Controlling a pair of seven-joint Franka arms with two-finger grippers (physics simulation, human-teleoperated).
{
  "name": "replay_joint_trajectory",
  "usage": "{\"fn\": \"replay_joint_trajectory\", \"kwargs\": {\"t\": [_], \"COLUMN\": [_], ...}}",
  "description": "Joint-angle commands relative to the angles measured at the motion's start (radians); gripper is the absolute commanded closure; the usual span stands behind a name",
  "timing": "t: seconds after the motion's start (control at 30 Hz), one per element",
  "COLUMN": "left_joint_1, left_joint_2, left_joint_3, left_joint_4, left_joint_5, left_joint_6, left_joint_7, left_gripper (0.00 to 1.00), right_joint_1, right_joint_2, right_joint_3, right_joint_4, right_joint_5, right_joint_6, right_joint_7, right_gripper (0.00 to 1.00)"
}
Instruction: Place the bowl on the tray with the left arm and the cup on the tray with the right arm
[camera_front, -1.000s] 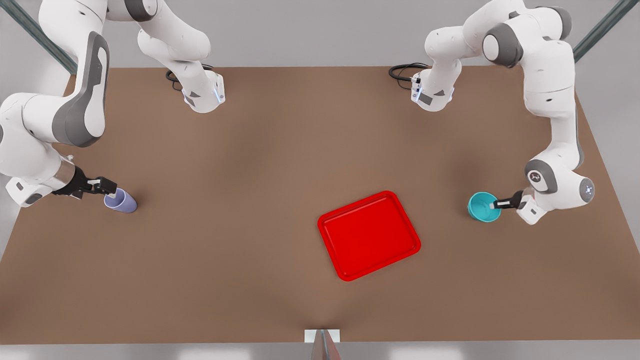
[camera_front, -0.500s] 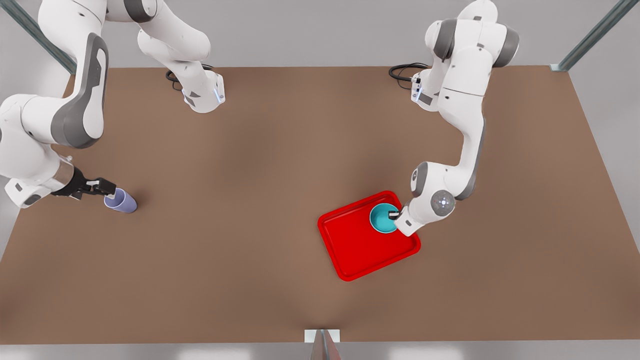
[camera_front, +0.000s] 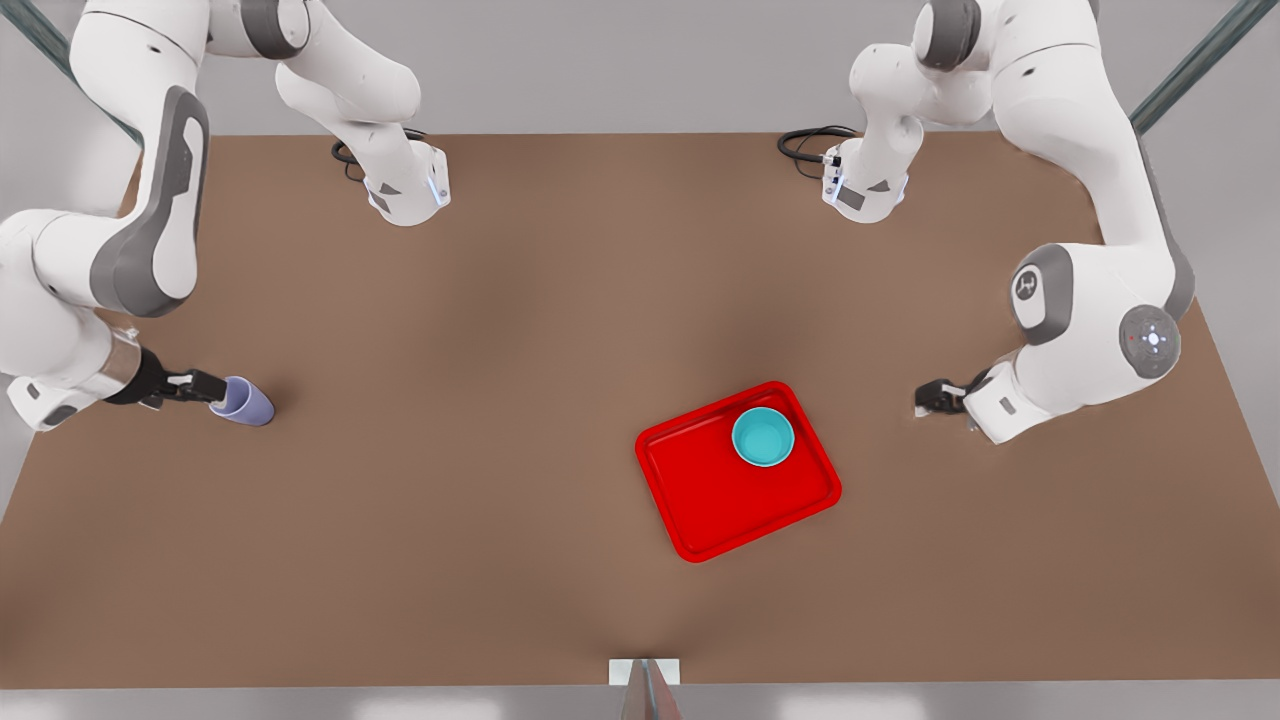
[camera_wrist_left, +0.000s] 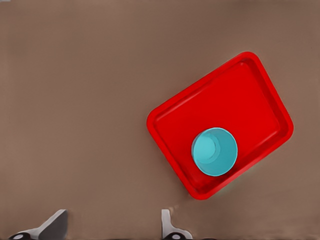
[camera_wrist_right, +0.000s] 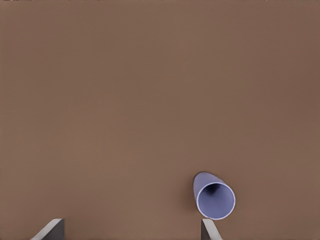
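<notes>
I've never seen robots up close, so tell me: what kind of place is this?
Likely a simulated robot test bench, not a real kitchen. Two white arms stand on a bare brown table between metal frame posts, with just a red tray, a teal bowl on it and a lavender cup as props.

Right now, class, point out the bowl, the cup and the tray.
bowl (camera_front: 763, 437): front view, inner floor.
cup (camera_front: 243, 402): front view, lavender side wall.
tray (camera_front: 700, 480): front view, bare red floor.
</notes>
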Motion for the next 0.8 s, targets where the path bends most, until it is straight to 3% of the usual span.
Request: {"fn": "replay_joint_trajectory", "kwargs": {"t": [0.0,0.07,0.23,0.77], "left_joint_1": [-0.002,-0.002,-0.004,-0.014], "left_joint_2": [-0.014,-0.043,-0.026,-0.025], "left_joint_3": [-0.007,-0.054,-0.057,-0.054], "left_joint_4": [0.000,0.000,0.017,0.028], "left_joint_5": [0.207,0.287,0.269,0.272], "left_joint_6": [-0.015,-0.113,-0.113,-0.147], "left_joint_7": [0.002,-0.010,-0.012,-0.062], "left_gripper": [0.00,0.00,0.00,0.00], "right_joint_1": [0.001,-0.002,-0.022,-0.044], "right_joint_2": [0.000,-0.001,-0.097,-0.052], "right_joint_3": [0.003,0.003,-0.007,-0.031], "right_joint_4": [0.000,-0.032,-0.239,-0.311], "right_joint_5": [-0.007,-0.007,-0.010,-0.021], "right_joint_6": [-0.001,0.004,0.096,0.174], "right_joint_7": [0.004,-0.002,-0.007,-0.001], "right_gripper": [0.00,0.00,0.00,0.00]}}
